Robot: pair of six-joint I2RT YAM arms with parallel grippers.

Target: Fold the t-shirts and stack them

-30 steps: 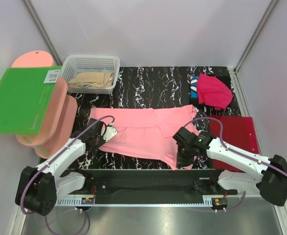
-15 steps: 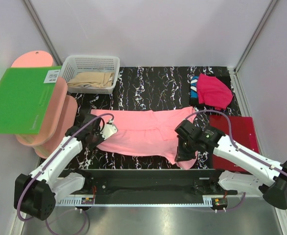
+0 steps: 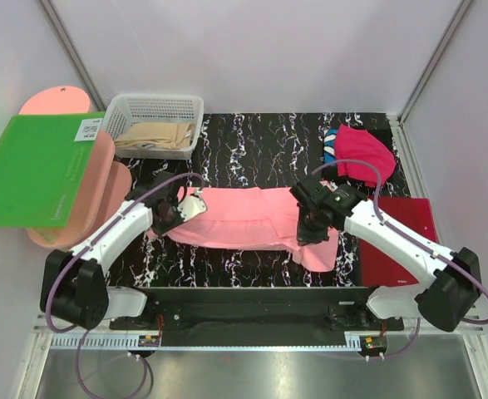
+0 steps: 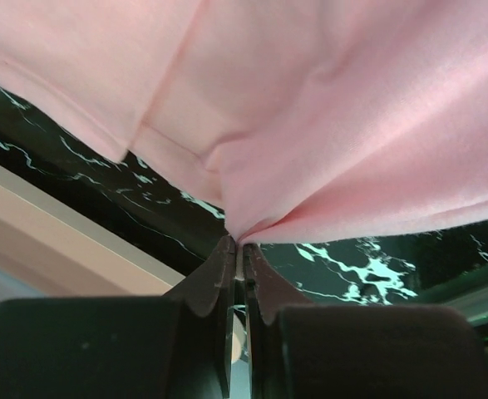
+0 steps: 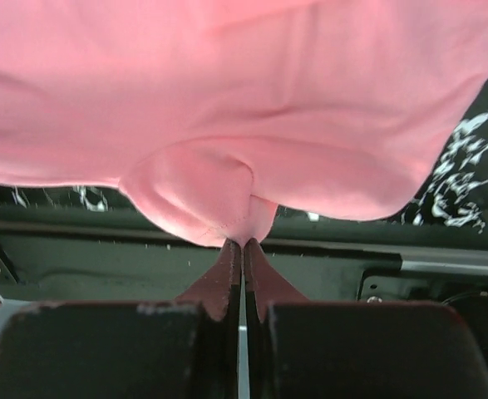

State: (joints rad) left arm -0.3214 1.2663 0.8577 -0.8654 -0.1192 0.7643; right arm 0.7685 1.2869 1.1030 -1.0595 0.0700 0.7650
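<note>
The salmon-pink t-shirt (image 3: pixel 244 220) lies across the middle of the frame on the counter (image 3: pixel 260 141). The left tool (image 4: pixel 237 245) and right tool (image 5: pixel 242 245) each have their tips pressed together on a pinch of its cloth. With one at either end, the edge can likely travel level for a lengthwise fold. The magenta t-shirt (image 3: pixel 365 155) waits upper right.

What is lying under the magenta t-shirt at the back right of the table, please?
A blue t-shirt pokes out from under the magenta t-shirt along its left edge, on the black marbled table. The rest of it, and anything else beneath, is covered.
</note>
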